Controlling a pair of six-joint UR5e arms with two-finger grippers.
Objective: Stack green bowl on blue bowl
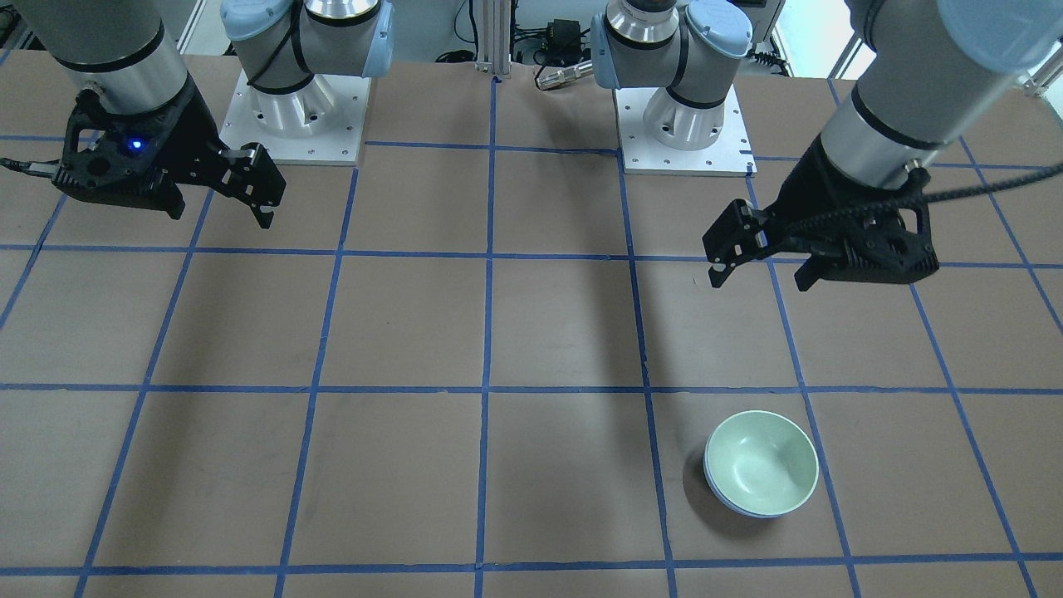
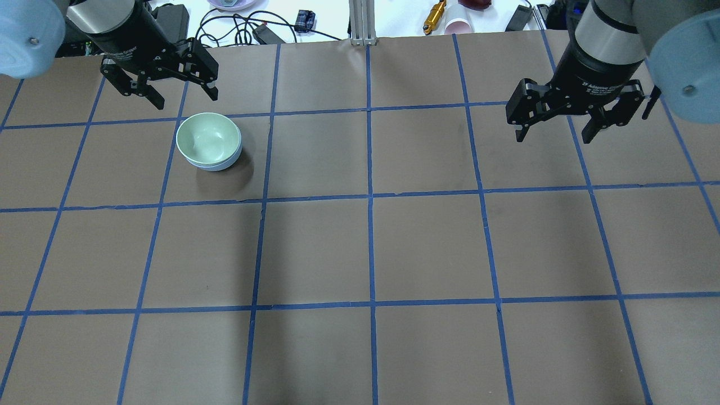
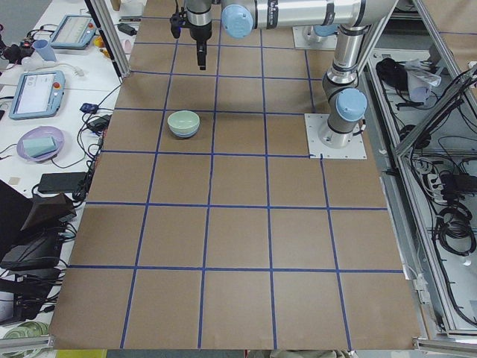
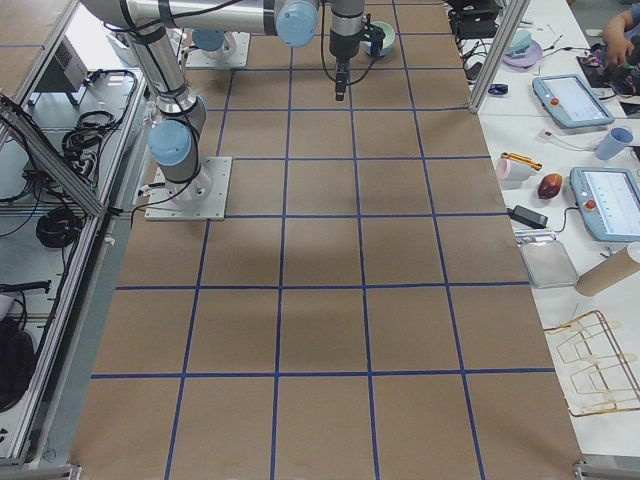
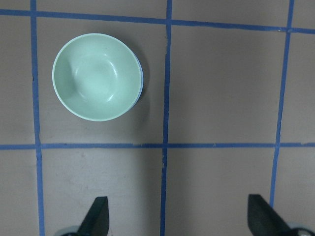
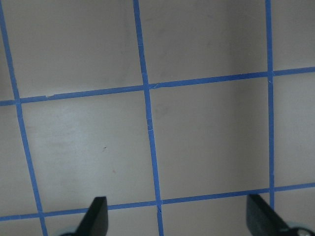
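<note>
The green bowl [image 2: 208,138] sits nested inside the blue bowl [image 2: 216,166], of which only a thin rim shows beneath it. The stack stands upright on the table on my left side, also in the left wrist view, but on the right in the front view [image 1: 760,461], where the blue rim [image 5: 141,83] peeks out. My left gripper [image 2: 185,100] is open and empty, raised above the table just beyond the stack, not touching it. My right gripper [image 2: 554,138] is open and empty, raised over bare table far to the right.
The brown table [image 2: 365,253] is marked with a blue tape grid. Cables, a cup and small tools [image 2: 436,17] lie beyond the far edge. The arm bases [image 1: 295,108] stand at the robot's edge of the table.
</note>
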